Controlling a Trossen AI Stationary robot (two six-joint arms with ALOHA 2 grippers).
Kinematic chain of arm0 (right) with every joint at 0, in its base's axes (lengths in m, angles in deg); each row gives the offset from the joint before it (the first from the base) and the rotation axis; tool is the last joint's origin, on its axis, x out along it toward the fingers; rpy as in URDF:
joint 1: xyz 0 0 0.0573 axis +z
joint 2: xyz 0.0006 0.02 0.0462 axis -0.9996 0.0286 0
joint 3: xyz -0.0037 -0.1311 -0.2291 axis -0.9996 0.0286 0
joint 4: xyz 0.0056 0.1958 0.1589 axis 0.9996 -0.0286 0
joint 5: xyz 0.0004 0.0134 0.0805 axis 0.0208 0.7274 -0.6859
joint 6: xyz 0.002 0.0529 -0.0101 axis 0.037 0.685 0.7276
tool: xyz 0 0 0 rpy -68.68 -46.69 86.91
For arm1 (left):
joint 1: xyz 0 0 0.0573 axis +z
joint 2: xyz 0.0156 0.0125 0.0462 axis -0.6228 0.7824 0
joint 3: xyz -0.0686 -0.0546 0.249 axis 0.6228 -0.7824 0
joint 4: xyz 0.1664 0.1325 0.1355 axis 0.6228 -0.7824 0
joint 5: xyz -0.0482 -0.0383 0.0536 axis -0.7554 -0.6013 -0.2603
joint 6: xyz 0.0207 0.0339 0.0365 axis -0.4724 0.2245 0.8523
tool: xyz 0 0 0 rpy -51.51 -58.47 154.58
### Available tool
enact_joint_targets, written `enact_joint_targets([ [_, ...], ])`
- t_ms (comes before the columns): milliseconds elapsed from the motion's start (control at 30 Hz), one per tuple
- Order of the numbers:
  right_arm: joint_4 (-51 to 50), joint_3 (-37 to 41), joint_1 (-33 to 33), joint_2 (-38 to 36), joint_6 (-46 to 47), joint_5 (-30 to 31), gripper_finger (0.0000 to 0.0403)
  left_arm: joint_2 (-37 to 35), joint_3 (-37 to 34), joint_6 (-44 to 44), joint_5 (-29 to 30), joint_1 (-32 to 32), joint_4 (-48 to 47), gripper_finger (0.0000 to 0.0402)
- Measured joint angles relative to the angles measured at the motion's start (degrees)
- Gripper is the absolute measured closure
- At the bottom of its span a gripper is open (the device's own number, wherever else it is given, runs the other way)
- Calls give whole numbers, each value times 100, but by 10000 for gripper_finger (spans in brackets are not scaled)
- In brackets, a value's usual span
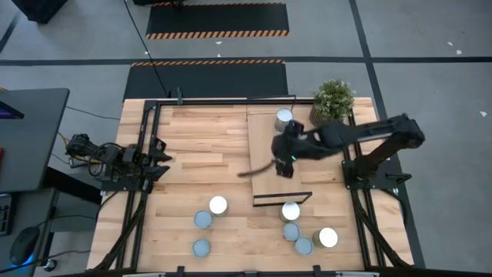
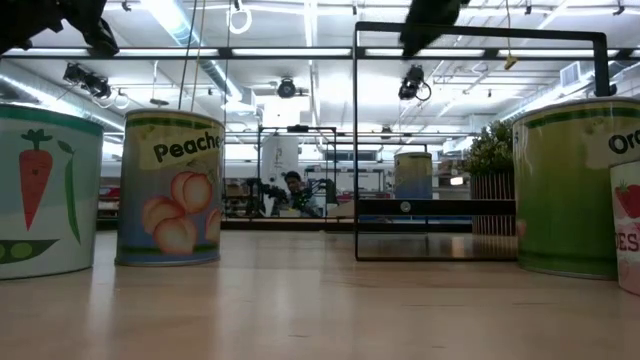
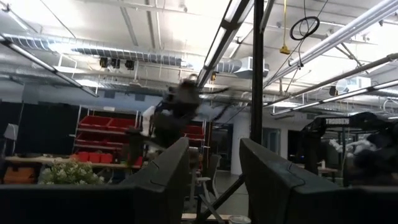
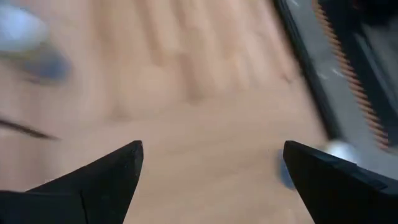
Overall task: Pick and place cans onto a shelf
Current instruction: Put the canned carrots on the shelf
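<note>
**A:** So where's this run at? Starting from the right gripper [image 4: 211, 180]: its fingers are spread wide with nothing between them, just bare wood under it. From overhead it hangs above the shelf [image 1: 265, 171], roughly the board's middle.

**B:** Yeah, empty-handed. Go outward from there: at about 12 o'clock from the gripper, one can [image 1: 285, 118] stands on the shelf's far end, with the potted plant [image 1: 334, 98] at about 2 o'clock, just off the board.

**A:** So I'd call it one placed, the rest to go?

**B:** That's my read. Down around 6 o'clock, past the shelf's near wire frame, there's a cluster of four cans [image 1: 304, 229] on the table. Three more cans [image 1: 207, 221] sit around 7 o'clock. Seven left, so early days.

**A:** And the left gripper [image 3: 214, 177]?

**B:** Parked way out at 9 o'clock on the table's left edge, fingers parted with nothing in them, pointing into the room. Looks like it's waiting.
</note>
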Motion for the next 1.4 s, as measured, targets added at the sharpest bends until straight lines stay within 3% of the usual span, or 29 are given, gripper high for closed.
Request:
enact_joint_targets([
  [267, 242, 0, 1919, -64, 820, -238, 7, 0, 0, 186, 2, 4, 195, 253],
  [467, -394, 0, 2750, -55, 2852, -268, 7, 0, 0, 406, 2, 4, 314, 253],
  [567, -1105, 24, 3000, 164, 4087, -485, 7, 0, 0, 419, 1, 4, 341, 253],
  [700, -1510, 83, 3210, 601, 5078, -995, 7, 0, -2, 419, 2, 4, 351, 253],
  [967, -1793, 88, 3418, 1061, 6183, -2230, 7, 0, -1, 392, 2, 4, 359, 253],
  [1400, -2052, 88, 3998, 1050, 8570, -2284, 3, 0, -2, 378, 2, 4, 357, 253],
])
